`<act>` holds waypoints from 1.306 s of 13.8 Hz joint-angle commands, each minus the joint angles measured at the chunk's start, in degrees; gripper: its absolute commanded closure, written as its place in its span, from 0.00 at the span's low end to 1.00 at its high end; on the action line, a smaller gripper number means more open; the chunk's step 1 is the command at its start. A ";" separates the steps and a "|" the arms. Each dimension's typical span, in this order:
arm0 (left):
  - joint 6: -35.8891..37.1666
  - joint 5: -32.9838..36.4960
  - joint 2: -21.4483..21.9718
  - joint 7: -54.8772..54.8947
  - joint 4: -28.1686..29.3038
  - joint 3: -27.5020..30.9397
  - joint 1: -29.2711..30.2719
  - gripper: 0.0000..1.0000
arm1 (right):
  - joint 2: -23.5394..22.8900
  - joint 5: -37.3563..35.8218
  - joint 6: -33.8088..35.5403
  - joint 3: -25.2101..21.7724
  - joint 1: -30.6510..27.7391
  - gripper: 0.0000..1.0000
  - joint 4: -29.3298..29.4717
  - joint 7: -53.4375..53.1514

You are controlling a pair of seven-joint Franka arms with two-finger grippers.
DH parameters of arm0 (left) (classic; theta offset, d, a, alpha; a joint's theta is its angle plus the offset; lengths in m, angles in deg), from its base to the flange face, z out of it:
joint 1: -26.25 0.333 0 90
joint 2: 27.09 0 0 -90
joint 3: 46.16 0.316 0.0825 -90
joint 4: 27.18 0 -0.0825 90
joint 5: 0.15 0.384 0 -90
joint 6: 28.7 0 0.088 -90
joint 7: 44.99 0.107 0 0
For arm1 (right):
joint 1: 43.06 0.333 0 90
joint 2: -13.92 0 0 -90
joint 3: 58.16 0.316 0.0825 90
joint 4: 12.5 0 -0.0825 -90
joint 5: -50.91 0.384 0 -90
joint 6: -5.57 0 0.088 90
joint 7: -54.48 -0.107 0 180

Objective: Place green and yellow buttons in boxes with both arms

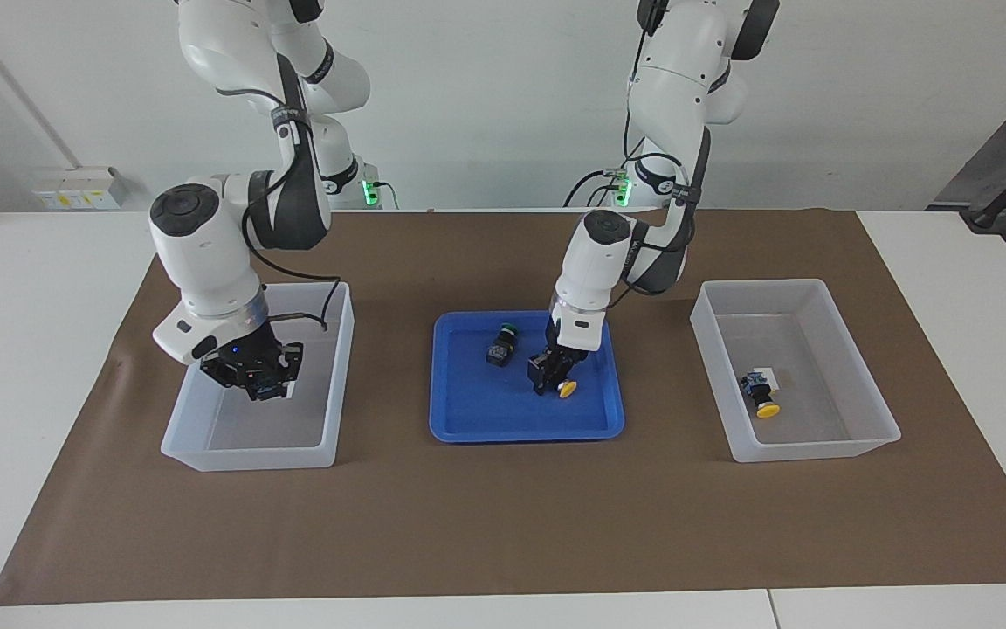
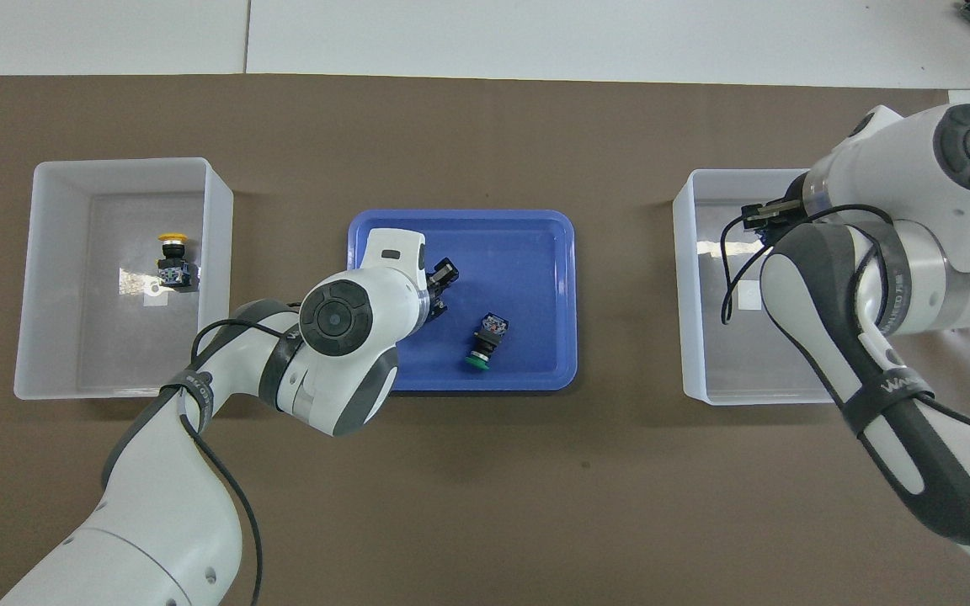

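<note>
My left gripper (image 1: 549, 377) is down in the shallow blue tray (image 1: 512, 426), closing on the black body of a yellow button (image 1: 568, 390) whose cap sticks out beside the fingers. The hand (image 2: 437, 286) hides that button in the overhead view. A green button (image 1: 500, 343) lies on its side in the tray (image 2: 535, 244), nearer the robots (image 2: 483, 338). A second yellow button (image 1: 761, 395) lies in the box (image 1: 817, 452) at the left arm's end (image 2: 172, 257). My right gripper (image 1: 257, 377) is over the other box (image 1: 250, 454). The second green button is not visible.
Both boxes and the tray stand in a row on a brown mat (image 1: 503, 524). White tabletop surrounds the mat. The right arm's bulk covers much of its box (image 2: 687, 278) from above.
</note>
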 commanded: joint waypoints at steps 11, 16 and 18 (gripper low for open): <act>24.39 0.37 3.64 9.11 -13.89 0.74 11.55 1.00 | 3.25 2.58 1.68 7.46 -1.36 0.00 0.45 -12.53; 37.41 -2.01 6.45 33.98 -16.35 0.56 21.31 1.00 | 2.55 2.23 -0.83 7.92 8.91 0.00 -0.32 -36.03; 39.44 -2.10 6.72 41.81 -16.35 0.65 24.48 1.00 | 0.36 1.35 -4.17 7.75 13.66 0.00 -0.50 -43.16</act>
